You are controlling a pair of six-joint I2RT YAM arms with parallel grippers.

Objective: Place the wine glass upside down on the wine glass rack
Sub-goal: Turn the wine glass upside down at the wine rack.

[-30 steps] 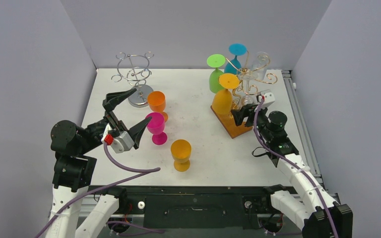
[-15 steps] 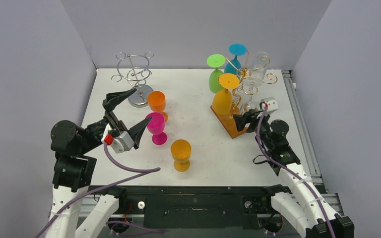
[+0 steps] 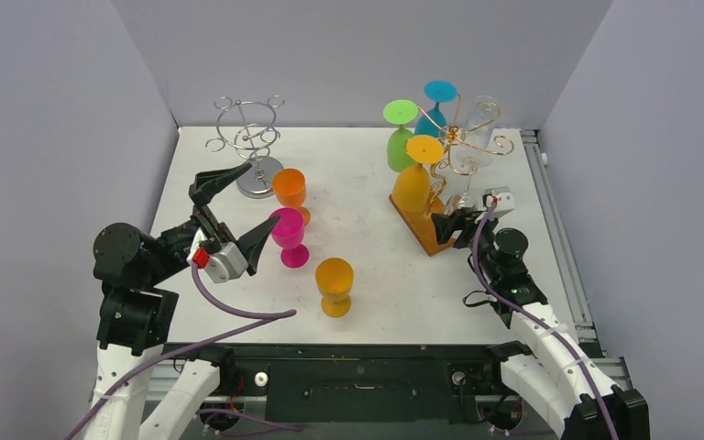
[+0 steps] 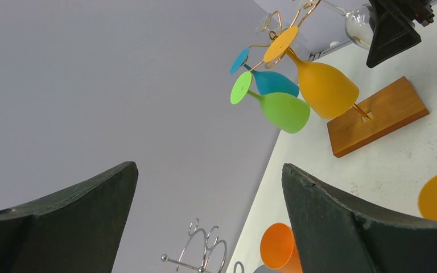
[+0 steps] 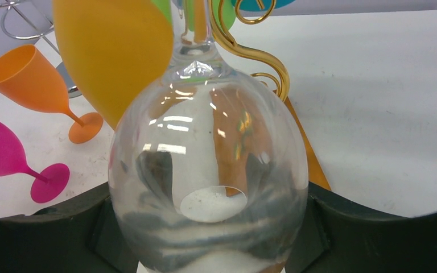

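Since a second ago my right gripper [image 3: 453, 223] has drawn back toward the near edge, away from the gold wire rack [image 3: 478, 145]. Its fingers stand apart on either side of the bowl of the clear wine glass [image 5: 205, 142]; whether they press it I cannot tell. That glass hangs upside down on the rack, just beside the yellow glass [image 3: 412, 186]. My left gripper [image 3: 261, 194] hovers wide open near the pink glass [image 3: 287, 229].
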